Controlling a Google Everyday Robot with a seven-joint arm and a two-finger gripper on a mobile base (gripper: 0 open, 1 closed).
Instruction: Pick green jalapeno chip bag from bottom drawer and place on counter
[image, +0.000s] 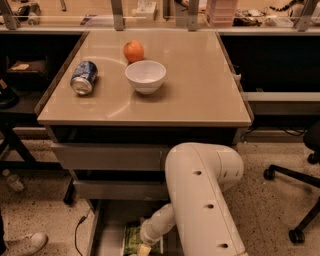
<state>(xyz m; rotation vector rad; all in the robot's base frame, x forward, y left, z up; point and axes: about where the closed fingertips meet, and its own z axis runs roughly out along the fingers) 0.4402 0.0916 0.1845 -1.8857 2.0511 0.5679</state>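
Camera view has the white arm bent way down, with the claw (144, 249) low in the open flat grey bottom drawer (107, 225). It's right at the crinkly green jalapeno chip bag (131, 239), which lies just under it. Can't tell if the claw is clamped on the bag or not. Nothing's lifted yet imo, so the raise and drop-off on the smooth beige worktop (200, 95) far above the claw are all left.

On the beige counter (200, 95), a blue can (84, 77) lies left of a white bowl (145, 76); below, the gripper (144, 250) is at the green chip bag (131, 240) in the grey bottom drawer (107, 230).
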